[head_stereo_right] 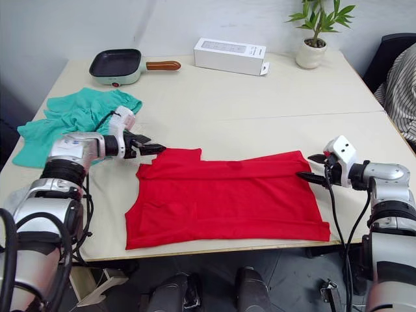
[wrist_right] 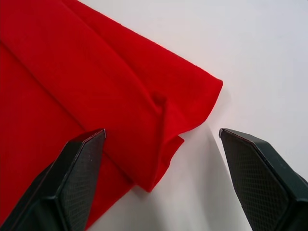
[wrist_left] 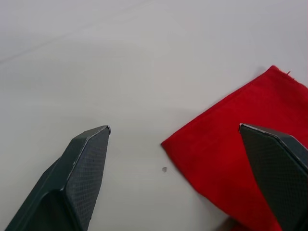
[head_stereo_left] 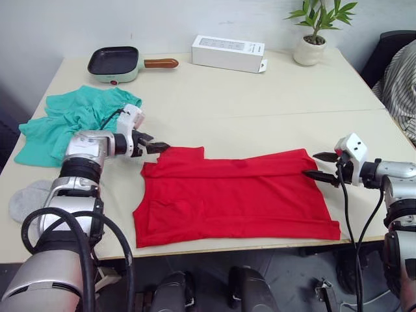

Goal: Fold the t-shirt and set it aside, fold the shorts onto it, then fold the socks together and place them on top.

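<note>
Worktop (head_stereo_left: 260,97) carries all. T-shirt (head_stereo_left: 234,195) lies flat at near edge, far side folded over. Shorts (head_stereo_left: 65,123) bunched at far left; socks (head_stereo_left: 26,198) on left edge, nearer than the shorts. White box (head_stereo_left: 227,52) shut, contents unseen; frying pan (head_stereo_left: 116,63) & potted plant (head_stereo_left: 315,32) along far side. Left hand (head_stereo_left: 155,145) fingers spread, at shirt's far-left corner. Right hand (head_stereo_left: 320,166) fingers spread, at far-right corner, pinching nothing.
</note>
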